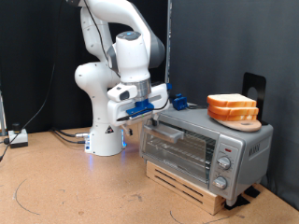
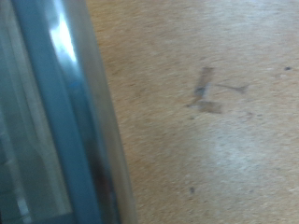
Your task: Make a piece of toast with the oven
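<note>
Arm bent low, your gripper (image 1: 140, 114) hung at the oven's (image 1: 207, 145) upper left corner; toast (image 1: 233, 107) sat on top. Jaw opening? Fully open.

The arm (image 1: 117, 56) is glossy white, with grey at its joints. The tool (image 1: 140, 109) has blue parts beside black ones. At the foot of the arm's base (image 1: 106, 142) a small blue light shines.

The oven (image 1: 207, 147) is silver-grey, its glass door (image 1: 177, 147) dark with pale reflections, and its knobs (image 1: 222, 173) are light grey. It stands on a pale wooden pallet (image 1: 192, 185).

The three toast slices (image 1: 233, 108) have a pale tan face and an orange-brown crust.

The worktop (image 1: 65, 187) is brown like cardboard, with thin curved dark lines. In the wrist view it looks sandy beige with a dark smudged mark (image 2: 210, 93); the rim beside it (image 2: 65, 112) is blue-grey with a white glare.

The backdrop (image 1: 37, 56) is black.
</note>
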Robot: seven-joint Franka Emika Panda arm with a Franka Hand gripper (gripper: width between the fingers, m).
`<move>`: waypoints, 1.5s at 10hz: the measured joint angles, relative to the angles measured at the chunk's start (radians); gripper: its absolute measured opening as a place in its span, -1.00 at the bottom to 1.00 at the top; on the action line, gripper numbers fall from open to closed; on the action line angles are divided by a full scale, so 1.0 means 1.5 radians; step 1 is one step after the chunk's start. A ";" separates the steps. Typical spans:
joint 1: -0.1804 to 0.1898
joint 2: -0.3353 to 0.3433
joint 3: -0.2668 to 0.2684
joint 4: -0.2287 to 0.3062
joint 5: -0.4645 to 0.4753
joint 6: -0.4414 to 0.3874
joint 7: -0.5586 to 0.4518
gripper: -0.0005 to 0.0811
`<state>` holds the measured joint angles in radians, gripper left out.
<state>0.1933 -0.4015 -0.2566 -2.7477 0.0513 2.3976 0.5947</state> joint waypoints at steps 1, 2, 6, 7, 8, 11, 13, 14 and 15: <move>-0.013 0.023 -0.003 0.008 -0.008 0.014 0.000 0.99; -0.023 0.047 -0.007 0.015 -0.013 0.026 0.000 0.99; -0.036 0.155 -0.040 0.044 -0.010 0.103 -0.047 0.99; -0.036 0.181 -0.046 0.053 -0.005 0.121 -0.063 0.99; -0.036 0.206 -0.051 0.062 0.008 0.133 -0.080 0.99; -0.036 0.269 -0.053 0.090 0.057 0.160 -0.118 0.99; -0.038 0.316 -0.053 0.108 0.078 0.181 -0.118 0.99; -0.038 0.345 -0.052 0.119 0.097 0.196 -0.118 0.99; -0.039 0.376 -0.044 0.133 0.131 0.218 -0.127 0.99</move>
<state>0.1344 0.1628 -0.3231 -2.5478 0.2476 2.7240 0.4041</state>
